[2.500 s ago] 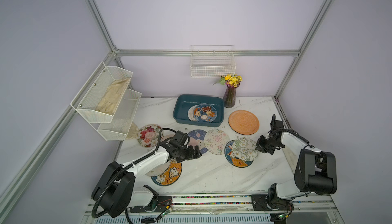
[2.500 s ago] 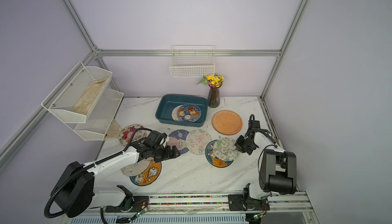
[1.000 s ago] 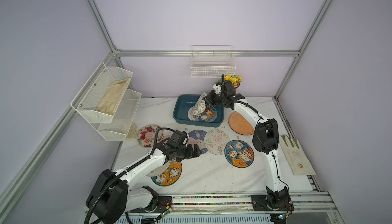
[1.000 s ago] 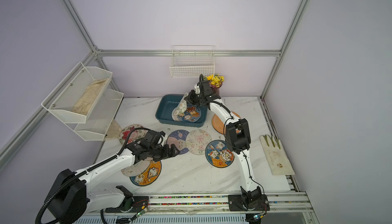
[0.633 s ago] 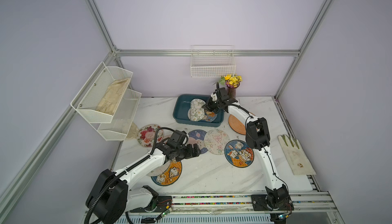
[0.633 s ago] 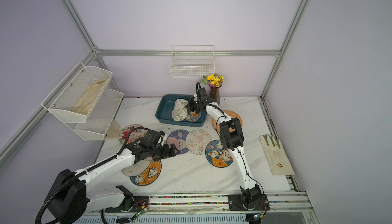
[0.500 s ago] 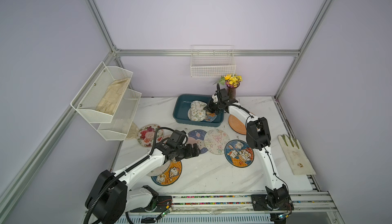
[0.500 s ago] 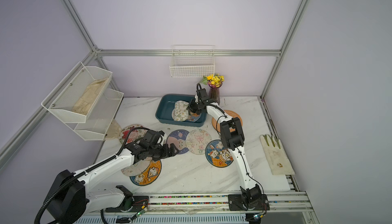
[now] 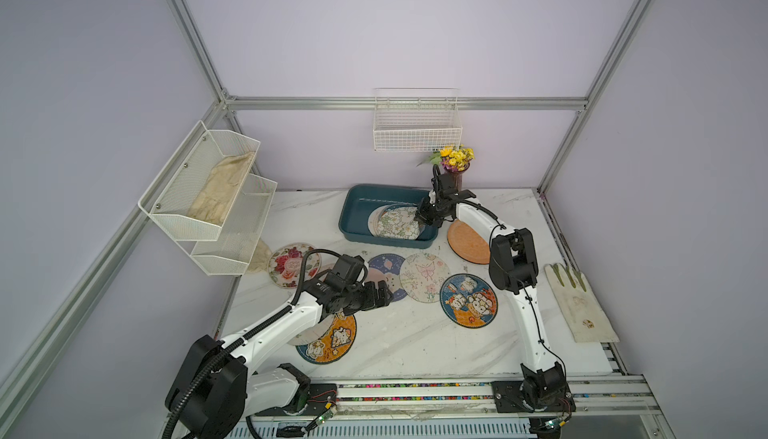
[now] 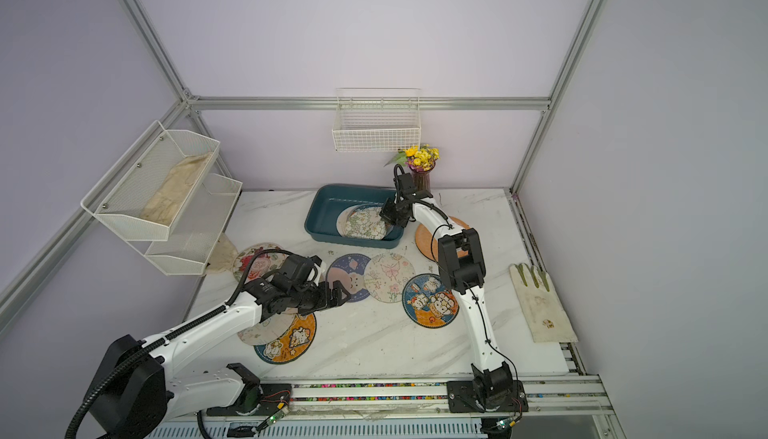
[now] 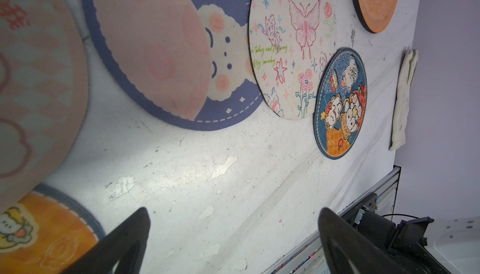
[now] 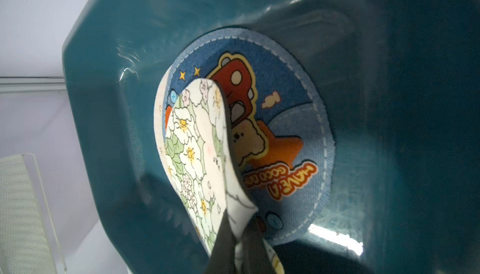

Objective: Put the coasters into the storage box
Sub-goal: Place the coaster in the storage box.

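A floral coaster goes into the dark teal storage box, which sits near the middle of the counter's back edge, as the right arm reaches in over the box wall nearest the counter's right edge. The right jaws are clamped on the mat's rim. In the right wrist view the floral coaster curls away from them, its far part drooping onto a blue cartoon coaster already on the box floor, its pinched edge held up off it. The step in hand looks like the set-down. The next move seems to call for the jaws to part so the mat drops flat on the one beneath, then for a lift clear of the box wall without dragging the mat back out

The left arm hovers low toward the counter's front left corner. The left jaws are wide apart and empty above bare marble, near a purple-blue coaster and an orange cartoon coaster. Across the middle of the counter lie a rose coaster, a butterfly coaster, a blue-and-orange cartoon coaster and a plain orange coaster, all outside the box, so much of the job appears to remain
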### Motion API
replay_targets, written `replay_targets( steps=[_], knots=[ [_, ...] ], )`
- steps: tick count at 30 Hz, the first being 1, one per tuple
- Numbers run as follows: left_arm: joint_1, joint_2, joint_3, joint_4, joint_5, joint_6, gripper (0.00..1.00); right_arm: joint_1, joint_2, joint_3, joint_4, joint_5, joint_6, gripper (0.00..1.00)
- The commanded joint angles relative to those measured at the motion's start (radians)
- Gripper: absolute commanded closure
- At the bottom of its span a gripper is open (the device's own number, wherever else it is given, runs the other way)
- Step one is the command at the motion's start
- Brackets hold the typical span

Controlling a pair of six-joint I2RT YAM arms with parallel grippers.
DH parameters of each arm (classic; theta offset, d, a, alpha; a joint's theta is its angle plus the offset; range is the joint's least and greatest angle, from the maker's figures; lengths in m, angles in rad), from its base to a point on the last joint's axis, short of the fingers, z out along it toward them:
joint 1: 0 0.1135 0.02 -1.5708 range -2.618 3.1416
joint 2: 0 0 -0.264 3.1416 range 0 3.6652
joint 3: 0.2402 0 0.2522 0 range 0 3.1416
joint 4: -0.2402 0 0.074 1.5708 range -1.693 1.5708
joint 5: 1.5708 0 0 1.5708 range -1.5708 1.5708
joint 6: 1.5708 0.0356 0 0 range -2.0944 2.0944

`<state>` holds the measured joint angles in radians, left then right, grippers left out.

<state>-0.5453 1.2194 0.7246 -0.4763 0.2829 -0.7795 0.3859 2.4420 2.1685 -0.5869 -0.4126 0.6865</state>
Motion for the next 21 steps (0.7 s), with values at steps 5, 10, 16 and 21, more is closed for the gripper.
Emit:
replay_targets(
  steps=[5,10,16,21],
  knots=[
    [0.004,-0.024,-0.031,0.012,-0.001,-0.02,0.0,-0.003,-0.071,0.04,-0.108,0.07,-0.067,0.6],
    [0.002,-0.018,-0.027,0.012,-0.003,-0.021,0.0,-0.003,-0.124,0.03,-0.158,0.089,-0.113,0.47],
    [-0.001,0.002,-0.014,0.013,-0.002,-0.018,0.0,-0.008,-0.243,-0.085,-0.196,0.107,-0.183,0.37],
    [-0.012,0.02,-0.006,0.022,0.0,-0.018,0.0,-0.023,-0.372,-0.253,-0.226,0.127,-0.262,0.31]
  ],
)
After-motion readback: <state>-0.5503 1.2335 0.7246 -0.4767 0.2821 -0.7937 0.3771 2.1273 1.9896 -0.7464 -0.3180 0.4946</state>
